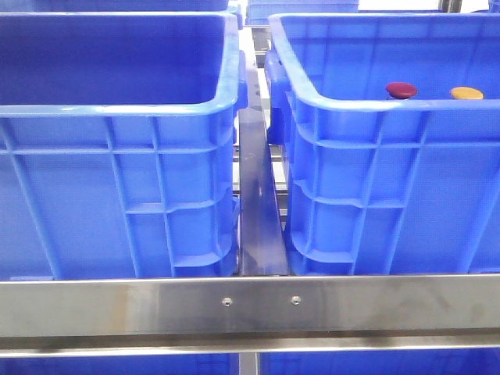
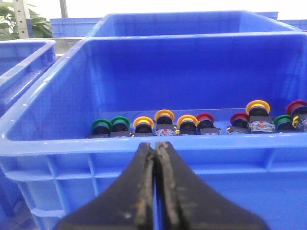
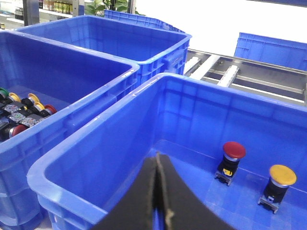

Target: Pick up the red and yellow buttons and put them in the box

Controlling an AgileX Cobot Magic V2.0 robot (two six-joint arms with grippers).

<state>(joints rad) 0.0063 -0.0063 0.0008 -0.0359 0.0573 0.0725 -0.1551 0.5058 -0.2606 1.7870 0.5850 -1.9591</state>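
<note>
- You are looking at a steel frame carrying the load.
- Two blue crates are sitting on it, left crate and right crate, just beside each other.

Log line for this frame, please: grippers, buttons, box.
left gripper: shut, empty, outside supply crate | right gripper: shut, empty | red button, yellow button: upright in box, apart

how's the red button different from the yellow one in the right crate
The dark red mushroom-cap push button has a red dome; the orange-yellow mushroom-cap push button has a yellow one. In the front view the red button sits nearer the gap between the crates, the yellow button further right. Both stand upright, apart, on black bases on the floor of the right-hand bright-blue plastic crate.
</note>
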